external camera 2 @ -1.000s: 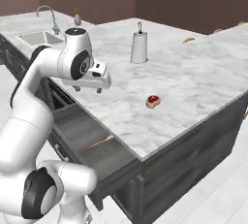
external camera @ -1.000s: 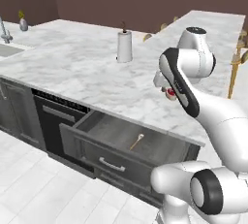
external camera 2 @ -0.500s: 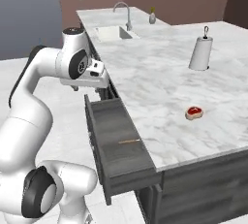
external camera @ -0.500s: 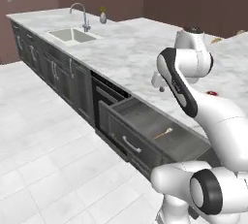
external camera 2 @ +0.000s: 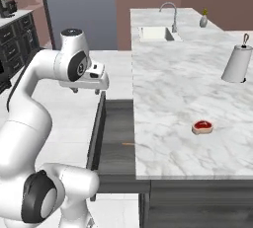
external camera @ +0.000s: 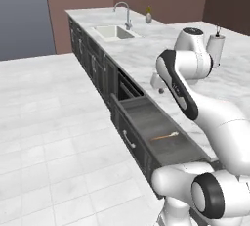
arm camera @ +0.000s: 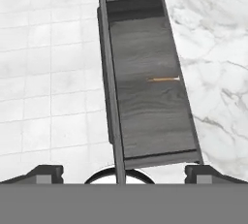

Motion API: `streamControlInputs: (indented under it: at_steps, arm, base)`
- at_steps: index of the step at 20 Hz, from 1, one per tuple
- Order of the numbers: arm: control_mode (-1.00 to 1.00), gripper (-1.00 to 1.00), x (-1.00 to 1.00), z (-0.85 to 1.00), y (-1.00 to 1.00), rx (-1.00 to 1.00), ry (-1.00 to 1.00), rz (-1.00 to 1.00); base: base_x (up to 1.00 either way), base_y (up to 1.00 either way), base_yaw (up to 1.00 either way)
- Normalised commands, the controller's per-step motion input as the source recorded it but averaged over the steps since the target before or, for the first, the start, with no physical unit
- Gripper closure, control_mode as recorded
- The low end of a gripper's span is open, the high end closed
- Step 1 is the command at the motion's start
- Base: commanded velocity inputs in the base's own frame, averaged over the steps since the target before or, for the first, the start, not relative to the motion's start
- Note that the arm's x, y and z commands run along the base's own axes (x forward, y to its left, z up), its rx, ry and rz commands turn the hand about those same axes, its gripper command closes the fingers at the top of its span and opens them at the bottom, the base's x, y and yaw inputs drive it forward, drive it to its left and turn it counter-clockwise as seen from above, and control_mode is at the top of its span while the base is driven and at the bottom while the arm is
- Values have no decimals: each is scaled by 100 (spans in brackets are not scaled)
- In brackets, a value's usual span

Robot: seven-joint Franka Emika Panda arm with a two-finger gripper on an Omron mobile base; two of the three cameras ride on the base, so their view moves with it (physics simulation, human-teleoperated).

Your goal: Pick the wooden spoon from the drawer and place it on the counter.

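Note:
The drawer (external camera: pixel 146 122) stands pulled out from the dark cabinets, its grey wood-grain floor (arm camera: pixel 145 97) bare except for the wooden spoon (external camera: pixel 164 136). That thin spoon (arm camera: pixel 163 79) lies crosswise near the counter side; a sliver of the spoon (external camera 2: pixel 128 144) pokes out from under the marble edge. My gripper (external camera: pixel 158 89) hangs well above the drawer, open, with nothing between its fingers. From the other side the gripper (external camera 2: pixel 86 91) hovers over the drawer's front edge. The white marble counter (external camera 2: pixel 178 89) runs beside the drawer; the counter (arm camera: pixel 213 43) sits at the right of the hand view.
A small red round thing (external camera 2: pixel 202 127) lies on the marble near the drawer. A paper towel holder (external camera 2: pixel 237 64) stands farther back, and a sink with faucet (external camera 2: pixel 155 33) sits at the far end. White tiled floor (external camera: pixel 49 122) opens beside the cabinets.
The whole scene has swung round in both base views, so the cameras have moved. The arm still holds above the open drawer with its jaws open, and the spoon lies where it was.

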Motion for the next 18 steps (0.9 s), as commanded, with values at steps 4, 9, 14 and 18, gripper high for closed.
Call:
streamControlInputs:
  at_steps: [4, 9, 14, 18]
  arm:
    - [100, -100, 0, 0, 0, 0, 0, 0]
    - [-100, -100, 0, -34, -16, 4, 19, 32]
    - [-100, -100, 30, -54, 22, 1, 20, 14]
    - [-100, -100, 34, -64, 40, 0, 15, 4]
  base:
    - [0, -74, 39]
    - [0, 0, 0]
    - [0, 0, 0]
    - [0, 0, 0]
